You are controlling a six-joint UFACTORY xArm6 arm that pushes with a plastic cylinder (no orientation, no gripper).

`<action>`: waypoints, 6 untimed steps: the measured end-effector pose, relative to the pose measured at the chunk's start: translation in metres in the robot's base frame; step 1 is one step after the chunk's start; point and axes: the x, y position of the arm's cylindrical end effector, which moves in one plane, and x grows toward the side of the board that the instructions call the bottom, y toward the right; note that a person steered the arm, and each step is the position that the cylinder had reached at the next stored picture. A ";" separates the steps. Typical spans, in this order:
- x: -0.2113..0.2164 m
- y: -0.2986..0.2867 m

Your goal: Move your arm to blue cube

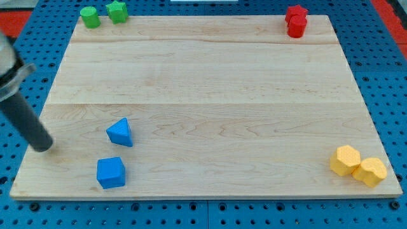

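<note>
The blue cube (111, 172) lies near the board's bottom left corner. A blue triangular block (120, 133) lies just above it. My tip (42, 146) is at the board's left edge, left of both blue blocks and a little above the cube's level, apart from them. The dark rod slants up to the view's left edge.
A green cylinder (90, 17) and a green star (117, 11) sit at the top left corner. A red star (296, 12) and a red cylinder (296, 27) sit at the top right. Two yellow blocks (346, 160) (370, 171) lie at the bottom right. The wooden board (210, 95) rests on a blue pegboard.
</note>
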 end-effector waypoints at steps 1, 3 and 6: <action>0.038 0.009; -0.005 0.079; 0.036 0.095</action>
